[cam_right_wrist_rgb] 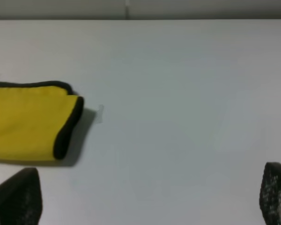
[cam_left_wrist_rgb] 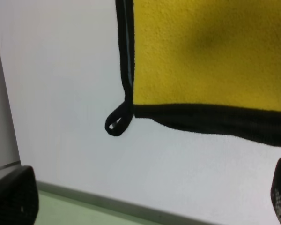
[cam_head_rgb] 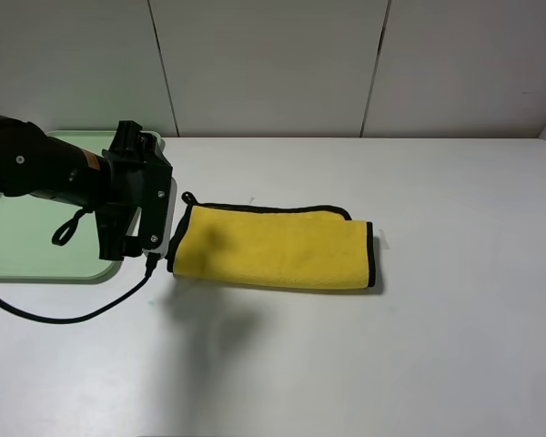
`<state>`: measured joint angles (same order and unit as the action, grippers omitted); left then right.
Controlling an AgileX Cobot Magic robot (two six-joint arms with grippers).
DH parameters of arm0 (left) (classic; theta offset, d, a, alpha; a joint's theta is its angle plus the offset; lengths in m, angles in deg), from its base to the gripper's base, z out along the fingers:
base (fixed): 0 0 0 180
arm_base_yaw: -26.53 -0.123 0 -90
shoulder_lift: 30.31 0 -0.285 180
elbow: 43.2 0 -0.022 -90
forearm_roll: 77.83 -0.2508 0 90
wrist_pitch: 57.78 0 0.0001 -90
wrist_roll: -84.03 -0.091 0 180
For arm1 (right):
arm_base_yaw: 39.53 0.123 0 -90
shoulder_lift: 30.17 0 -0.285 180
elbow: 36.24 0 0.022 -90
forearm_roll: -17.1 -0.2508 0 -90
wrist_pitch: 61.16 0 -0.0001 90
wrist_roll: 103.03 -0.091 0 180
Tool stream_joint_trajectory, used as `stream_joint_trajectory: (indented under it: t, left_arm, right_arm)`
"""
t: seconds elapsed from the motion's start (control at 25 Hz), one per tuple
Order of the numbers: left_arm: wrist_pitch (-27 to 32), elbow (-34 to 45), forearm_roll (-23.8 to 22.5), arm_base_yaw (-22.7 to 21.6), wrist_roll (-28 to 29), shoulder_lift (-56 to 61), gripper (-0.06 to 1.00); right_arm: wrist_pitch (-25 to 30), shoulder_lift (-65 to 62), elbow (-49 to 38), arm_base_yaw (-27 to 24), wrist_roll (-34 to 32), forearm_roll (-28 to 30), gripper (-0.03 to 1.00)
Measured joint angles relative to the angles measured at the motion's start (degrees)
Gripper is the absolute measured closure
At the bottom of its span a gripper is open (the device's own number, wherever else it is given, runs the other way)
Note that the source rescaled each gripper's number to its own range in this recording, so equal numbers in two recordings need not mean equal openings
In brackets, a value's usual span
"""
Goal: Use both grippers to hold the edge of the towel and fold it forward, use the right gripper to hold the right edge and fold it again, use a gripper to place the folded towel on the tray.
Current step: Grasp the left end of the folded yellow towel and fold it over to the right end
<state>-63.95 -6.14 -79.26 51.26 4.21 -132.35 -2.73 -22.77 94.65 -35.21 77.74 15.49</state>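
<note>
**A:** While the towel (cam_head_rgb: 273, 248) lies on the white table (cam_head_rgb: 437, 346), what shape is it in, and where?

**B:** It is a long yellow strip, apparently doubled over once. It lies flat mid-table, just right of the pale green tray (cam_head_rgb: 18, 237) and not on it. A small black loop (cam_head_rgb: 187, 197) pokes out at its far left corner.

**A:** And the two claws?

**B:** The left gripper (cam_head_rgb: 132, 246) hovers above the towel's left end, beside the tray. Its jaws are spread wide with nothing between them. The right gripper (cam_right_wrist_rgb: 145, 197) shows only in its own wrist camera. It is also spread and empty, well apart from the towel.

**A:** Why there?

**B:** Its camera faces the black-bound right edge (cam_right_wrist_rgb: 68, 126). I judge the second fold comes next, so that edge is what it must take. The left claw sits clear of the cloth, near the tray.
</note>
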Motion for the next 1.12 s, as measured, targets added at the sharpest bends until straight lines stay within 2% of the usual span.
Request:
stream_joint_trajectory:
  t: [0.4,0.52,0.68,0.88,1.12]
  left_arm:
    - [0.19,0.0,-0.05,0.0,0.0,0.0,-0.05]
    - [-0.42,0.0,0.55,0.0,1.88,0.0,-0.05]
    - [-3.69,0.0,4.4,0.0,9.31,0.0,-0.05]
    - [-7.8,0.0,12.28,0.0,22.97,0.0,-0.05]
    - [-7.88,0.0,19.21,0.0,41.56,0.0,-0.05]
  right_arm:
    - [0.0,0.0,0.0,-0.8,0.0,0.0,-0.03]
    - [0.0,0.0,0.0,-0.8,0.0,0.0,-0.03]
    - [0.0,0.0,0.0,-0.8,0.0,0.0,-0.03]
    - [0.0,0.0,0.0,-0.8,0.0,0.0,-0.03]
    - [0.0,0.0,0.0,-0.8,0.0,0.0,-0.03]
